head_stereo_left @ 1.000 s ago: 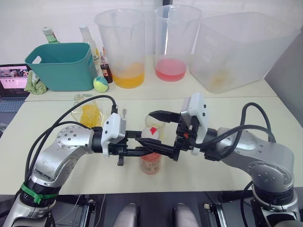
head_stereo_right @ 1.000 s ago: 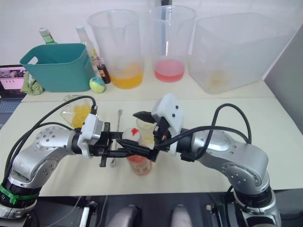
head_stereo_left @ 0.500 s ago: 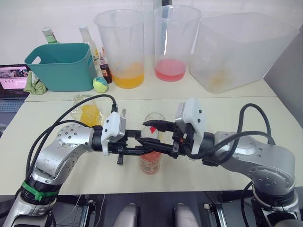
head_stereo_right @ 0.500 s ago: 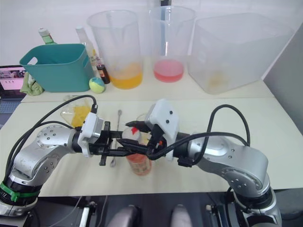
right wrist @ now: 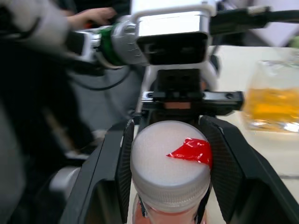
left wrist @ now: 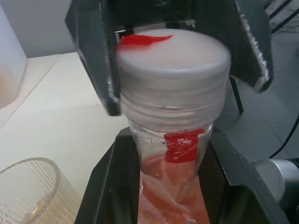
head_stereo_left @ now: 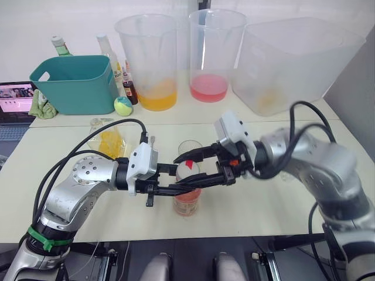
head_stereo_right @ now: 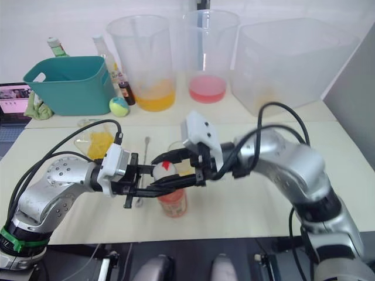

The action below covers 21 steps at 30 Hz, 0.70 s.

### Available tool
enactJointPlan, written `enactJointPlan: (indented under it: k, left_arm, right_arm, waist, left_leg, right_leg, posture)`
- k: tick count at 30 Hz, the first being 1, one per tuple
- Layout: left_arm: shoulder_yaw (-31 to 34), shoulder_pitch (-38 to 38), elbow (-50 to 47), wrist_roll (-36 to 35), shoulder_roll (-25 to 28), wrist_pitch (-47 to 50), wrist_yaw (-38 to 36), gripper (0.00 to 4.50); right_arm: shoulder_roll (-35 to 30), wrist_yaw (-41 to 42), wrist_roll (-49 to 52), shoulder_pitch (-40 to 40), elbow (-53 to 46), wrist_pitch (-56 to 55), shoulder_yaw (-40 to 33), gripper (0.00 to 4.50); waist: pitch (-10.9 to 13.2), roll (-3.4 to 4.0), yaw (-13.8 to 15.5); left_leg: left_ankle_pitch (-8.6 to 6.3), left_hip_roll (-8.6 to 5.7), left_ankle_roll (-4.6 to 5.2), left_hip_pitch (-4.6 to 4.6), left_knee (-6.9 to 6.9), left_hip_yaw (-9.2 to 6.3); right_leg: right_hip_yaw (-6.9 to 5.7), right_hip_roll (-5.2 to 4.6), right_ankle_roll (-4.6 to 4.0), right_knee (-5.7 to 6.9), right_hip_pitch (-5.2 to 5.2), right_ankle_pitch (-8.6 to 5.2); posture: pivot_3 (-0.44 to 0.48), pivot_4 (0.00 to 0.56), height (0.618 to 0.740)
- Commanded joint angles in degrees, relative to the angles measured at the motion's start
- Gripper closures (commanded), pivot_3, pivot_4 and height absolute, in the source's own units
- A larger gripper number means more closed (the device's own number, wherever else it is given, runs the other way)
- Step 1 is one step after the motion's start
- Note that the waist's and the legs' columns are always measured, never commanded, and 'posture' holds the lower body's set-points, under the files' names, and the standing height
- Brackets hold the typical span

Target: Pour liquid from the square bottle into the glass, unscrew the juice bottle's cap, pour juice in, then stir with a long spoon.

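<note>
Head views: table with, far left, a teal bin [head_stereo_left: 76, 82]; the square bottle [head_stereo_left: 109, 139] with yellow-orange liquid stands on the near table left of centre, well apart from both grippers. The long spoon [head_stereo_right: 144, 170] lies flat just right of it, partly under the left arm. The glass [head_stereo_left: 191, 150] stands just behind the juice bottle [head_stereo_left: 186, 199], which is upright at the front edge, pink-red liquid in its lower part. Behind, three large clear containers: a pitcher with orange liquid [head_stereo_left: 153, 61], a pitcher with pink liquid [head_stereo_left: 211, 55], and a large tub [head_stereo_left: 293, 61].

Left wrist view adds what the head views hide: the left gripper [left wrist: 161, 158] clamps the juice bottle by its neck, fingers pressed on both sides just below the cap threads; a red label patch sits on the neck.

Right wrist view: the juice bottle's cap [right wrist: 169, 165], white with a red mark on top, sits seated on the bottle. The right gripper [right wrist: 170, 163] has its fingers narrow, bracketing the cap's two sides; contact looks close, though firm grip cannot be confirmed. A person's hand [right wrist: 93, 16] shows in the background.
</note>
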Motion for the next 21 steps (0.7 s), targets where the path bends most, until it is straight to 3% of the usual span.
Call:
enactJointPlan:
  k: [1, 5, 10, 12, 17, 21]
  left_arm:
    - [-0.3, 1.6, 0.7, 0.9, 1.3, 1.5, -0.9, 3.26]
    - [0.0, 1.9, 0.3, 0.7, 1.5, 1.8, -0.9, 3.26]
    - [0.3, 2.1, 0.1, 0.8, 1.4, 1.8, -1.0, 3.26]
    - [0.3, 2.0, 0.2, 0.8, 1.3, 1.6, -1.3, 3.26]
    - [0.0, 1.9, 0.7, 0.7, 1.0, 1.3, -1.9, 3.26]
    - [-0.3, 1.7, 1.0, 0.7, 0.9, 1.2, -2.2, 3.26]
  right_arm:
    - [3.1, 18.8, -4.0, -5.7, 9.2, -5.6, 5.7, 2.79]
    - [4.2, 22.6, -2.1, -11.0, 18.2, -12.3, 14.6, 2.79]
    - [4.6, 22.6, 0.7, -13.3, 20.3, -13.0, 13.0, 2.79]
    - [3.8, 22.6, 1.8, -12.7, 18.7, -11.0, 10.0, 1.69]
    - [2.1, 19.4, 3.6, -11.1, 14.0, -4.4, 1.0, 0.02]
    - [-1.1, 15.1, 6.9, -7.3, 7.5, 1.6, -6.3, 0.02]
  waist:
    - [0.0, 0.00, -0.1]
    - [0.0, 0.00, -0.1]
    - [0.0, -0.01, -0.1]
    - [0.0, 0.00, -0.1]
    - [0.0, 0.00, 0.0]
    - [0.0, 0.00, 0.2]
  left_leg:
    - [-0.02, 0.01, 0.01, -0.01, 0.00, -0.02]
    - [-0.18, 0.05, 0.01, -0.03, 0.01, -0.33]
    - [-0.26, 0.06, -0.12, -0.03, 0.02, -0.40]
    - [-0.28, 0.09, -0.14, -0.03, 0.02, -0.39]
    - [-0.29, 0.10, -0.15, -0.07, 0.02, -0.37]
    - [-0.29, 0.11, -0.15, -0.08, 0.02, -0.37]
  right_leg:
    - [0.01, 0.00, -0.01, -0.01, -0.01, 0.00]
    - [0.01, 0.00, -0.01, -0.05, -0.04, 0.00]
    - [0.03, 0.01, -0.01, -0.08, -0.11, 0.01]
    - [0.03, 0.04, -0.01, -0.07, -0.13, 0.01]
    - [0.06, 0.06, -0.02, -0.03, -0.23, 0.01]
    - [0.05, 0.07, -0.02, -0.03, -0.24, 0.01]
  posture:
    - [0.000, 0.150, 0.729]
    - [0.000, 0.150, 0.729]
    - [0.000, 0.150, 0.729]
    - [0.000, 0.150, 0.729]
    - [0.000, 0.150, 0.729]
    - [0.000, 0.150, 0.729]
